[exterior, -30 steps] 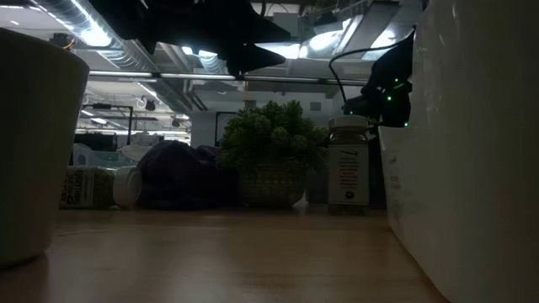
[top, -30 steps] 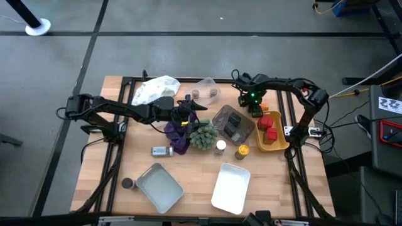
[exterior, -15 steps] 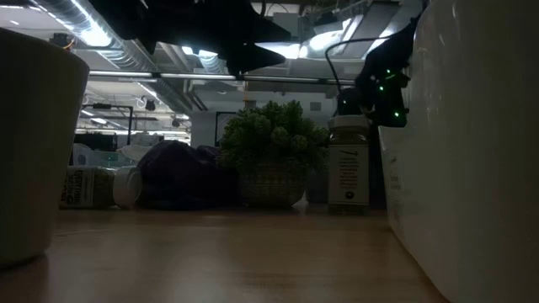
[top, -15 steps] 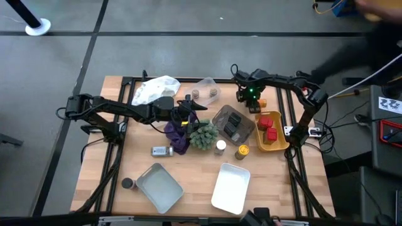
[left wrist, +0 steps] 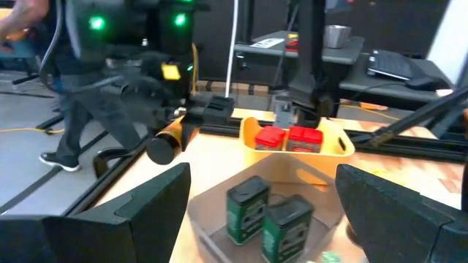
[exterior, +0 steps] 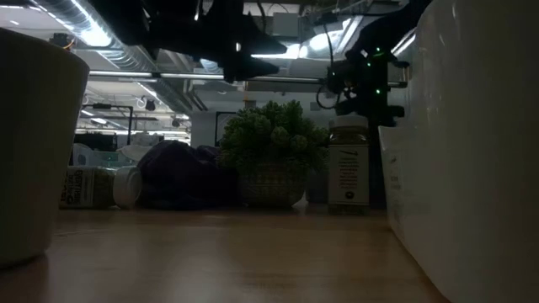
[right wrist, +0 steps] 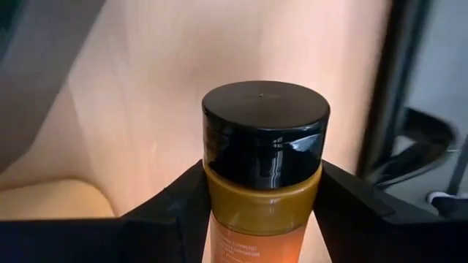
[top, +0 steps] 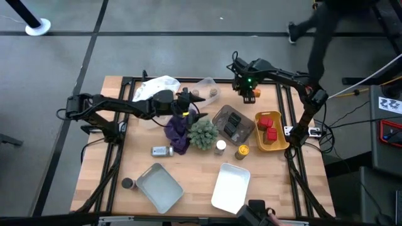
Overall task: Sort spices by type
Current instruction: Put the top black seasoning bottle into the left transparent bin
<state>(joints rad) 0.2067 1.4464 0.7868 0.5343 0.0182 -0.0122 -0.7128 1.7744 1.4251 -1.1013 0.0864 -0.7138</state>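
My right gripper (top: pixel 247 90) hangs over the table's far right part, shut on an orange spice jar with a black cap (right wrist: pixel 265 131), which also shows in the left wrist view (left wrist: pixel 165 145). My left gripper (top: pixel 187 104) is open and holds nothing. It hovers above the purple cloth (top: pixel 177 133) and faces a clear tray of dark green tins (left wrist: pixel 267 213). Red tins (left wrist: pixel 289 136) sit in a yellow tray (top: pixel 279 144). A white-capped jar (top: pixel 161 150) lies on its side. Two more jars (top: pixel 220 146) (top: pixel 242 150) stand near the plant (top: pixel 203 134). My right gripper pinches the orange jar's body just below the black cap (right wrist: pixel 263 201), one finger (right wrist: pixel 179 208) on each side. The jar is lifted clear of the table and is carried tilted, cap end lower (left wrist: pixel 159 151).
A grey tray (top: pixel 159 187) and a white tray (top: pixel 231 187) lie near the front edge, with a black-capped jar (top: pixel 127 184) beside them. Brown-capped jars (top: pixel 195 94) and a white crumpled bag (top: pixel 154 90) sit at the far side. A person (top: pixel 320 25) walks behind the table.
My right gripper has risen and moved toward the table's far edge and slightly left, away from the yellow tray, carrying the orange jar with it. My left gripper has shifted a little toward the far edge. A person has come into view beyond the table.
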